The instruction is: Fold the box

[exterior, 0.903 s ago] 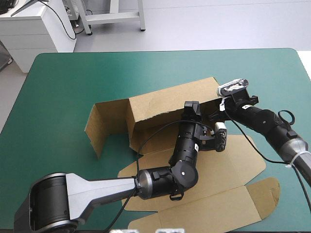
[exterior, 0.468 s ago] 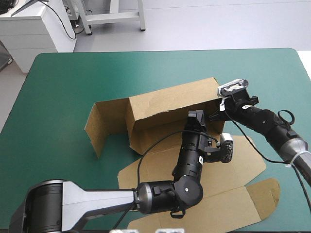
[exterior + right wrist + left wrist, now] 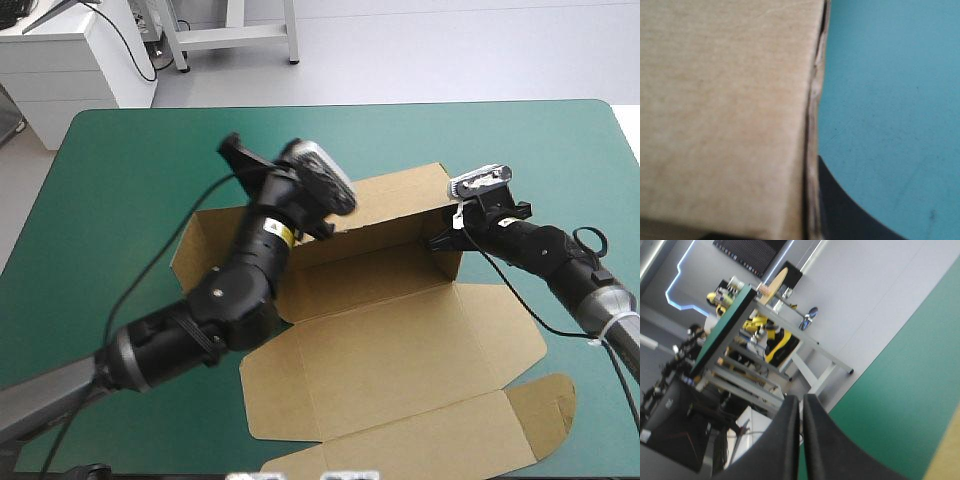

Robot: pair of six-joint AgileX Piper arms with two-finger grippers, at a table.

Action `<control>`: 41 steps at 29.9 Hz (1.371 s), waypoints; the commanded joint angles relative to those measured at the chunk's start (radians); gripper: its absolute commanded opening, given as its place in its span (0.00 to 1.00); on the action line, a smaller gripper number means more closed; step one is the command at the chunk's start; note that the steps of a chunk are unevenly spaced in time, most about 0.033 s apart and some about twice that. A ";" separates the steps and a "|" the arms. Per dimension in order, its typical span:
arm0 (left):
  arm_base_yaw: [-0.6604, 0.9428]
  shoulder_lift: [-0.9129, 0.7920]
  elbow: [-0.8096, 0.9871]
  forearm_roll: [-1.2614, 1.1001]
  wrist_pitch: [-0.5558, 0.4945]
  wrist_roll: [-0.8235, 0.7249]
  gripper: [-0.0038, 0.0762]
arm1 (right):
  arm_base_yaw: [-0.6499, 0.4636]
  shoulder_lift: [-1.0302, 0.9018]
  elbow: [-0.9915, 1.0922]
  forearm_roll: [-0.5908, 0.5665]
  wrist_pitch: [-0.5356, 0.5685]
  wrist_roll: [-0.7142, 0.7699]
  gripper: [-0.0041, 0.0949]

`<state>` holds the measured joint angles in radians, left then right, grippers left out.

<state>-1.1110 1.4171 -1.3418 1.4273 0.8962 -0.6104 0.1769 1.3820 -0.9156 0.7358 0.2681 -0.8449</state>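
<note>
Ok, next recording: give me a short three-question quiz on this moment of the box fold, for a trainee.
1. True or false: the left gripper is shut with nothing between its fingers.
2. Where does the right gripper hold the box?
A. at its raised right end
B. at the low flap nearest the robot
C. at the side flap on the left
3. Fill in the missing word: the wide near panel lies ___ on the teal-green cover.

Key: 1 true; 2 A; 3 flat.
</note>
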 commanded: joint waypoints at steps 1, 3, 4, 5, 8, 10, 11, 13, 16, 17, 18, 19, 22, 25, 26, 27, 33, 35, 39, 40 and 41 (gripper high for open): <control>0.152 -0.098 -0.030 -0.057 -0.057 -0.008 0.06 | -0.005 -0.061 -0.037 -0.028 -0.007 0.059 0.04; 0.238 -0.123 -0.030 -0.135 -0.090 0.021 0.06 | -0.005 -0.078 -0.037 -0.102 0.015 0.148 0.04; 0.286 -0.134 -0.030 -0.181 -0.113 0.039 0.06 | -0.005 -0.085 -0.037 -0.149 0.028 0.207 0.04; 0.335 -0.142 -0.030 -0.229 -0.135 0.044 0.06 | -0.005 -0.094 -0.037 -0.188 0.042 0.255 0.04; 0.473 -0.158 -0.030 -0.377 -0.190 0.073 0.06 | -0.005 -0.106 -0.043 -0.326 0.103 0.420 0.04; 0.549 -0.160 -0.030 -0.466 -0.223 0.111 0.06 | -0.005 -0.104 -0.071 -0.419 0.189 0.515 0.04; 0.589 -0.160 -0.030 -0.515 -0.236 0.137 0.06 | -0.005 -0.099 -0.088 -0.455 0.237 0.553 0.04; 0.656 -0.158 -0.030 -0.611 -0.254 0.178 0.06 | -0.005 -0.084 -0.145 -0.524 0.326 0.629 0.04; 0.755 -0.158 -0.030 -0.744 -0.271 0.252 0.06 | -0.005 -0.043 -0.252 -0.556 0.442 0.681 0.04; 0.788 -0.158 -0.030 -0.786 -0.271 0.270 0.06 | -0.003 -0.028 -0.294 -0.556 0.475 0.681 0.04; 0.820 -0.158 -0.030 -0.831 -0.271 0.294 0.06 | -0.003 -0.002 -0.336 -0.556 0.527 0.685 0.04; 0.852 -0.158 -0.030 -0.870 -0.271 0.316 0.06 | -0.003 0.017 -0.379 -0.554 0.566 0.694 0.04; 0.938 -0.158 -0.030 -1.037 -0.270 0.418 0.06 | -0.001 0.092 -0.493 -0.547 0.718 0.716 0.04; 1.015 -0.156 -0.030 -1.173 -0.251 0.511 0.06 | 0.001 0.163 -0.587 -0.528 0.812 0.716 0.04; 1.037 -0.157 -0.030 -1.202 -0.239 0.532 0.06 | 0.001 0.187 -0.617 -0.522 0.839 0.716 0.04; 1.057 -0.154 -0.030 -1.225 -0.225 0.544 0.06 | 0.001 0.211 -0.647 -0.509 0.866 0.716 0.04; 1.113 -0.123 -0.030 -1.274 -0.144 0.560 0.06 | 0.001 0.357 -0.790 -0.489 0.976 0.725 0.04; 1.113 -0.107 -0.030 -1.300 -0.122 0.581 0.06 | 0.001 0.395 -0.816 -0.479 0.973 0.725 0.04; 1.113 -0.075 -0.030 -1.357 -0.091 0.610 0.06 | 0.001 0.462 -0.846 -0.478 0.921 0.721 0.04; 1.113 -0.070 -0.030 -1.363 -0.084 0.610 0.06 | 0.001 0.472 -0.847 -0.481 0.902 0.714 0.04; 1.113 -0.068 -0.030 -1.369 -0.080 0.617 0.06 | 0.001 0.481 -0.847 -0.483 0.887 0.709 0.05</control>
<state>0.0000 1.3676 -1.3418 0.0837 0.8491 0.0000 0.1769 1.8645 -1.7446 0.2285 1.1556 -0.1289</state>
